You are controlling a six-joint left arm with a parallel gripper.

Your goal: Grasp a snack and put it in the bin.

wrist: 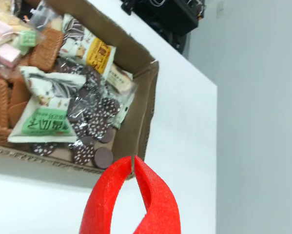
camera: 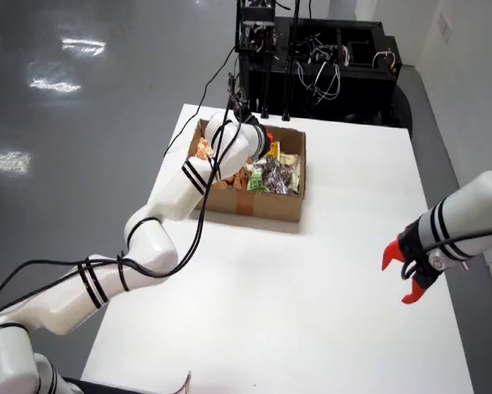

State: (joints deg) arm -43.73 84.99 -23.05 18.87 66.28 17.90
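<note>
A cardboard box (camera: pixel 258 205) on the white table holds several snack packets. The wrist view shows a green-labelled packet (wrist: pixel 41 122), a clear bag of dark chocolate biscuits (wrist: pixel 89 117), a yellow-labelled packet (wrist: pixel 89 48) and brown wafers (wrist: pixel 46 48). My gripper (camera: pixel 269 146) is on the white arm that reaches in from the left and hovers over the box. In the wrist view its red fingers (wrist: pixel 133 163) meet at the tips with nothing between them. They are above the box, seen over its near right corner.
A second white arm with an open red gripper (camera: pixel 408 275) hangs over the table's right side. Black equipment with cables (camera: pixel 311 57) stands behind the table's far edge. The white table (camera: pixel 311 312) extends in front of the box.
</note>
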